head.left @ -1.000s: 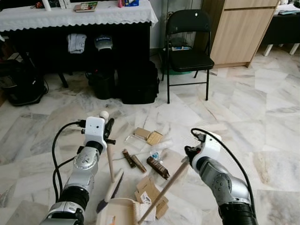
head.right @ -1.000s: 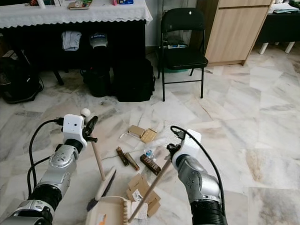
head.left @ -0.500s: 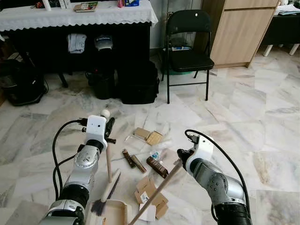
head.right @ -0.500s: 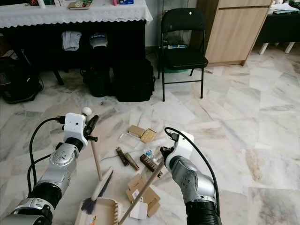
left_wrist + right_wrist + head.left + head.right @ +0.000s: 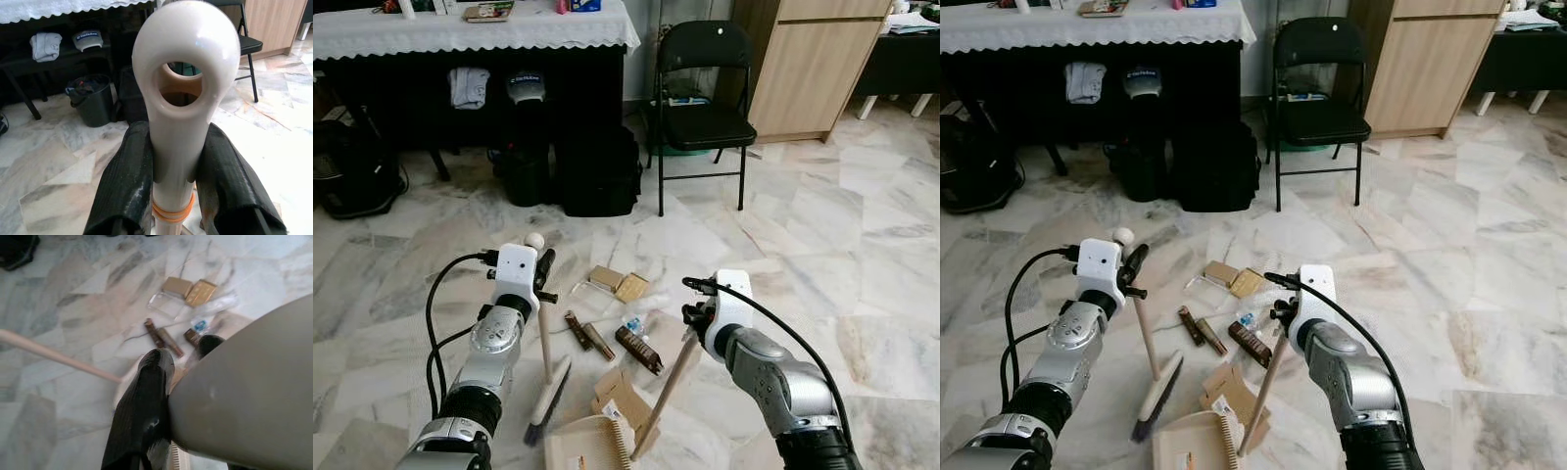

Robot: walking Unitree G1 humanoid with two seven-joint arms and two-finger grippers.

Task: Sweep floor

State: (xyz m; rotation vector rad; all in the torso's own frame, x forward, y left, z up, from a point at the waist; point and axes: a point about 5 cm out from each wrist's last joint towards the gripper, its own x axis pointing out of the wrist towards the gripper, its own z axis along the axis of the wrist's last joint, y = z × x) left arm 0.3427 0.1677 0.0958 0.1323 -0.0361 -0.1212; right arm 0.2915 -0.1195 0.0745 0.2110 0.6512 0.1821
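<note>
Marble floor [image 5: 862,245] | left gripper [image 5: 544,279] clenched on one brush [image 5: 546,377] | right gripper [image 5: 693,321] grasping one dustpan [image 5: 592,446]

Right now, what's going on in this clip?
The robot is sweeping litter on a marble floor. Its left gripper is shut on the handle of a small broom, whose bristles rest on the floor. Its right gripper holds the long handle of a dustpan, set down beside the broom. Cardboard scraps lie at the pan's edge; wrappers and small boxes are scattered just beyond.
</note>
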